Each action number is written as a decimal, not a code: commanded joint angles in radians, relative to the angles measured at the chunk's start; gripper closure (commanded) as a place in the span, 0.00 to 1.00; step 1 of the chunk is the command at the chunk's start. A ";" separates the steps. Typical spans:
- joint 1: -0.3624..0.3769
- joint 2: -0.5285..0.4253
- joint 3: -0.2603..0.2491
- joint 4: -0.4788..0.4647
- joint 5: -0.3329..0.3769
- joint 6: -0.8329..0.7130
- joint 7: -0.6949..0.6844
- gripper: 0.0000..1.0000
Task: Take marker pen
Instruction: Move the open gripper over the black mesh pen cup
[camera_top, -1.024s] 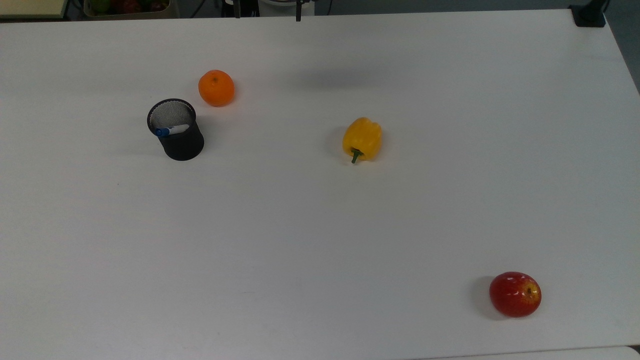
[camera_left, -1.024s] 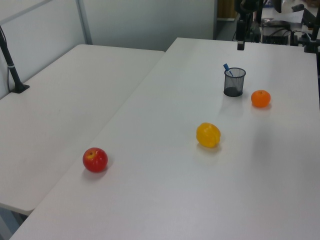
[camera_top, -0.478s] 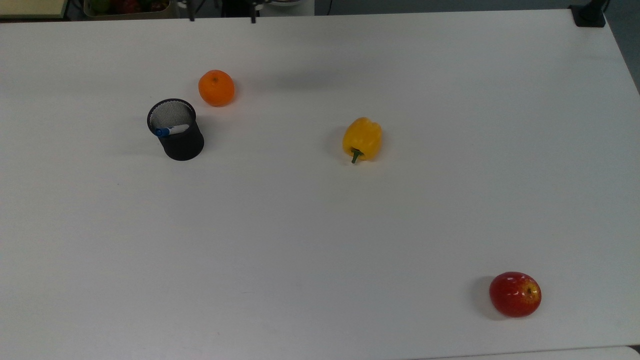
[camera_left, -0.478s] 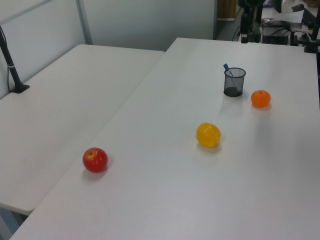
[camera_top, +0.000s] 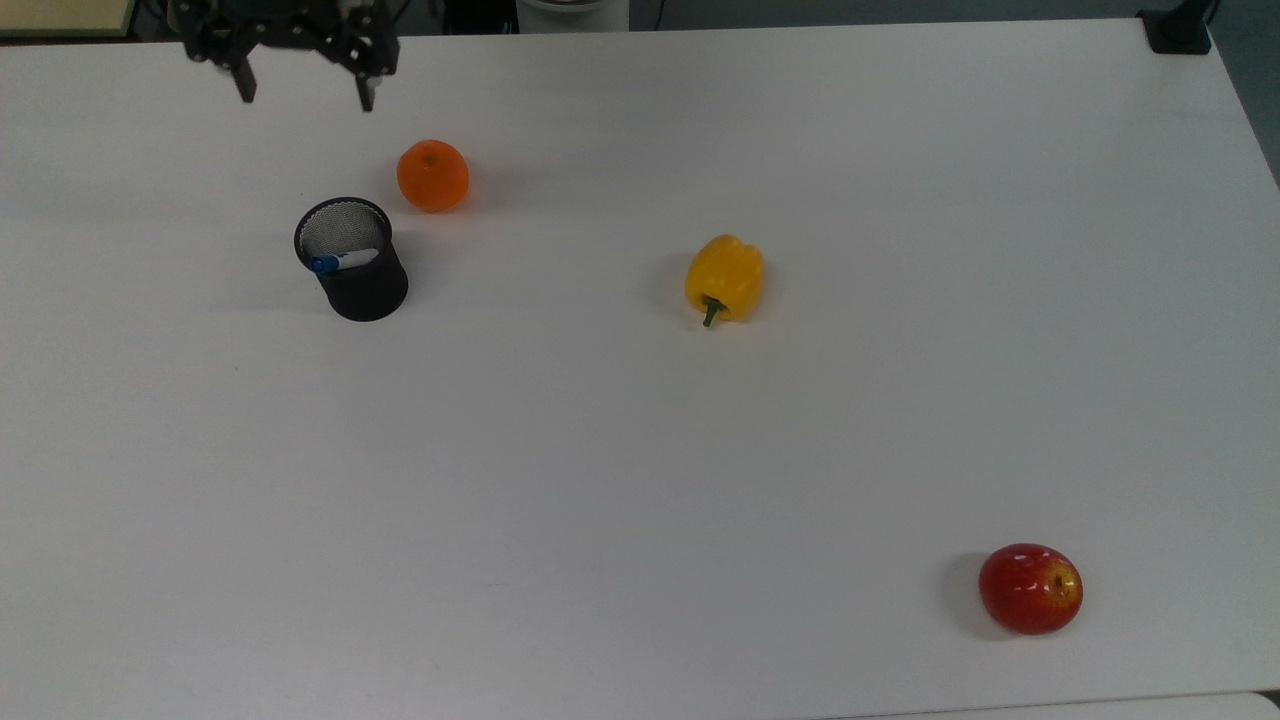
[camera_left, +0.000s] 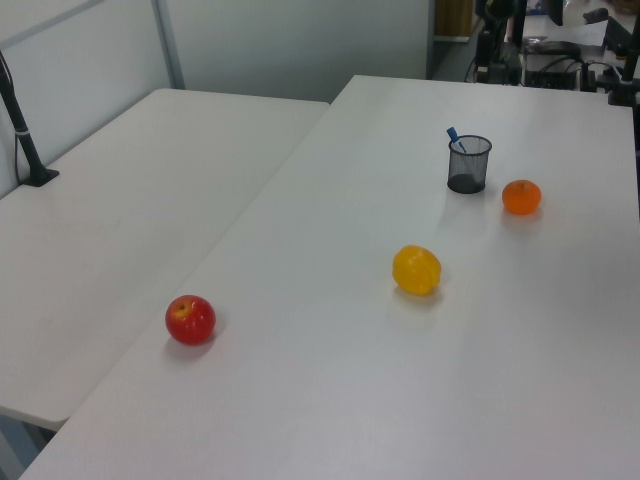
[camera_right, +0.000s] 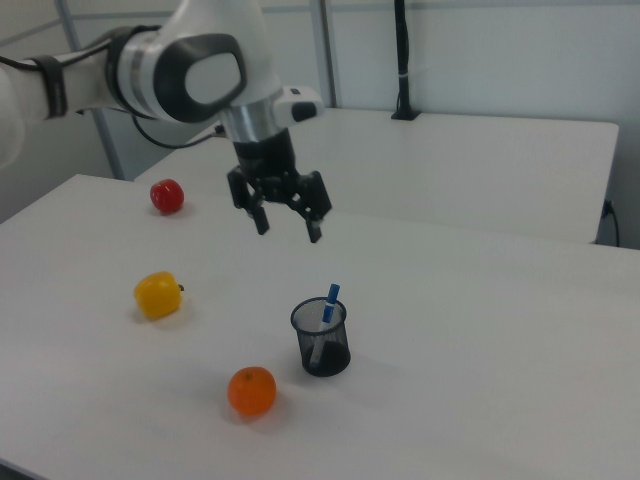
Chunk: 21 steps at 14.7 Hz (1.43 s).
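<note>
The marker pen (camera_top: 342, 262) is white with a blue cap and stands slanted inside a black mesh cup (camera_top: 352, 260) on the white table. In the right view the marker pen (camera_right: 328, 300) pokes its blue cap above the cup (camera_right: 322, 338) rim. The left view shows the marker pen (camera_left: 454, 137) leaning out of the cup (camera_left: 468, 165) too. My gripper (camera_top: 305, 96) hangs open and holds nothing, near the table's far edge, beyond the cup in the top view. In the right view my gripper (camera_right: 288, 230) hovers well above and slightly left of the cup.
An orange (camera_top: 432, 175) lies close beside the cup. A yellow pepper (camera_top: 724, 278) rests mid-table, and a red apple (camera_top: 1030, 588) sits near the top view's lower right corner. A second white table (camera_left: 120, 220) adjoins on the left view's left.
My gripper has swept toward the top view's left along the far edge and come lower, so its open fingers now stand beyond the cup. The objects have not moved.
</note>
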 joint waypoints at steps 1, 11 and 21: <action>-0.037 0.047 -0.004 -0.008 0.000 0.105 -0.022 0.00; -0.086 0.155 -0.003 -0.011 -0.006 0.228 -0.016 0.07; -0.037 0.186 0.008 -0.071 0.048 0.352 0.164 0.29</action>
